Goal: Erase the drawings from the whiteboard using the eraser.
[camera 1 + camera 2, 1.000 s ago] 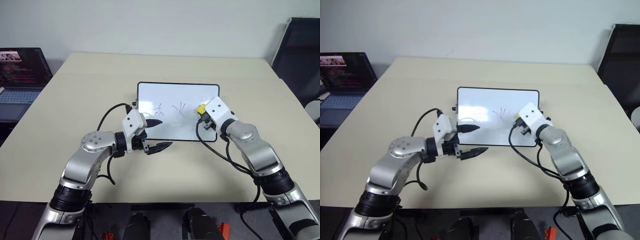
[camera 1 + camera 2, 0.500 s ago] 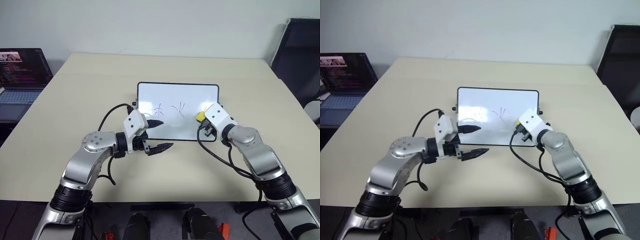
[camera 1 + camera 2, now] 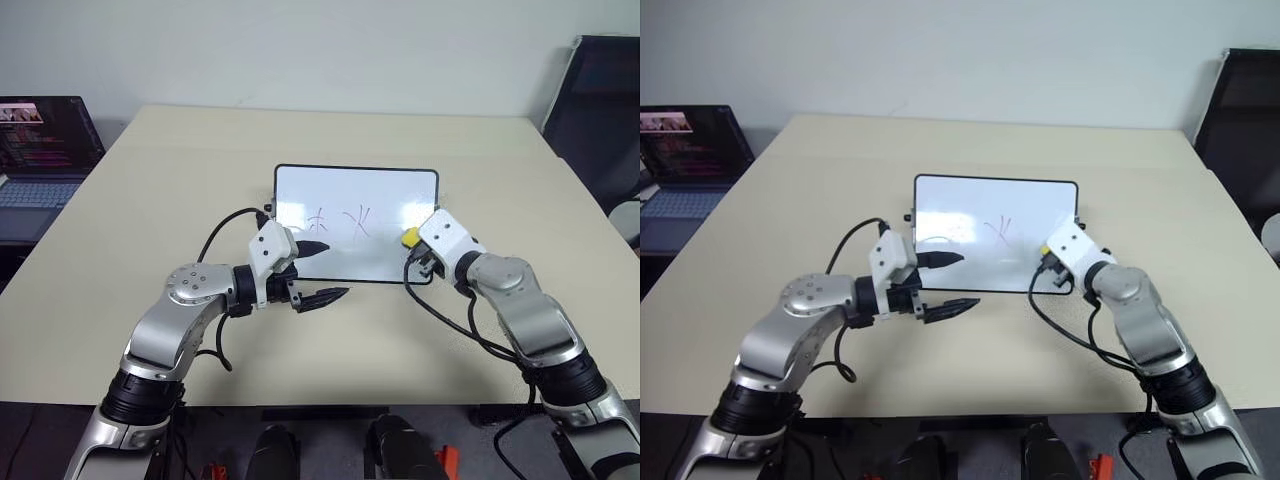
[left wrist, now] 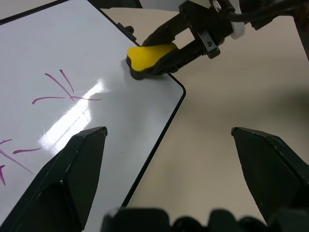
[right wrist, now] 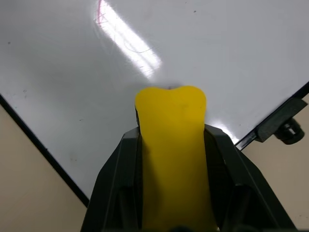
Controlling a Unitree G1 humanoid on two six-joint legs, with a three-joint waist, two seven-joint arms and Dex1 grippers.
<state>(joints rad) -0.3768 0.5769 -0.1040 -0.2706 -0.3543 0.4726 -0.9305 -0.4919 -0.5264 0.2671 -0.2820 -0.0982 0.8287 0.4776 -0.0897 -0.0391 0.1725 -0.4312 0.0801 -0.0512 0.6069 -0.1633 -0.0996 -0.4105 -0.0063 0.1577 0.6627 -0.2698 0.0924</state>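
- The whiteboard (image 3: 356, 222) lies at the middle of the tan table (image 3: 150, 200).
- The right gripper (image 4: 166, 46) is clamped on the yellow eraser (image 4: 147, 57), which rests on the board's corner at 4 o'clock.
- Two drawings (image 3: 340, 219) sit at the board's centre and 8 o'clock side.
- The left gripper (image 3: 315, 272) is spread wide, straddling the board's 7 o'clock corner.
- A laptop (image 3: 40, 150) sits at 9 o'clock.

Bright even room light, glare streak on whiteboard (image 5: 126, 36), imgs sharp
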